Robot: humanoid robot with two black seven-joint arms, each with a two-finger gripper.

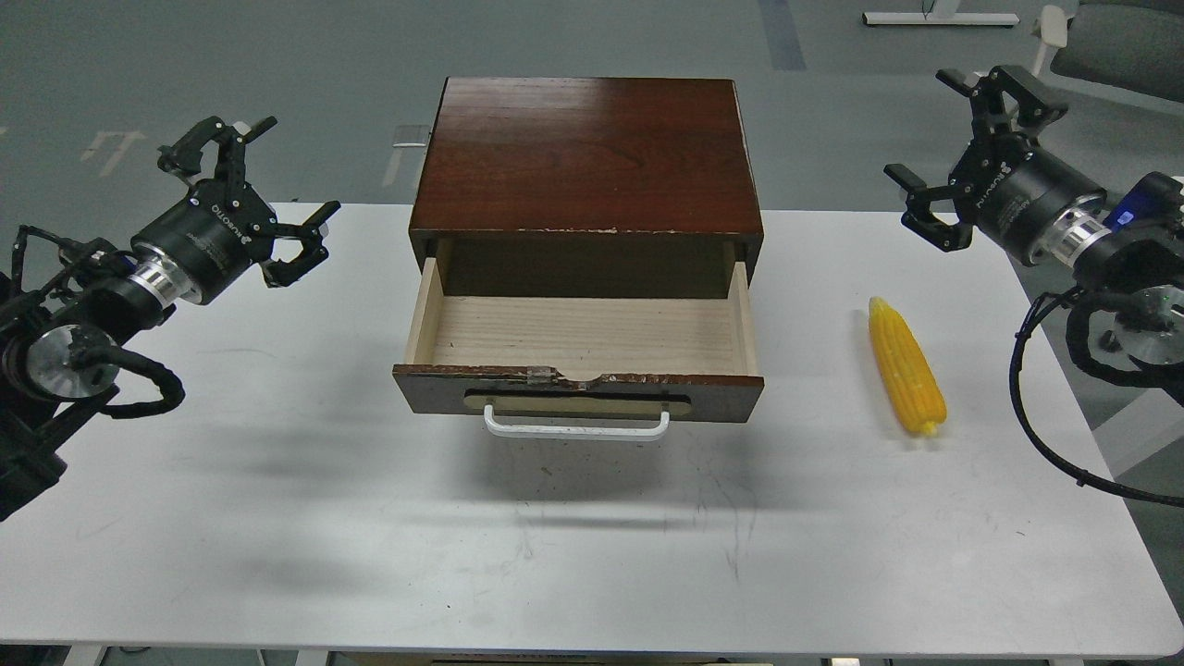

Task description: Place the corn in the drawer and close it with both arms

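The yellow corn lies on the white table right of the drawer, its thin tip pointing away from me. The drawer is pulled open, with a dark front, a white bar handle and an empty pale wood inside. It slides from a dark brown wooden cabinet. My left gripper is open and empty, raised above the table's far left. My right gripper is open and empty, raised above the far right corner, well behind the corn.
The white table stretches in front of the drawer. A grey office chair stands on the floor behind my right arm. Black cables hang from both wrists.
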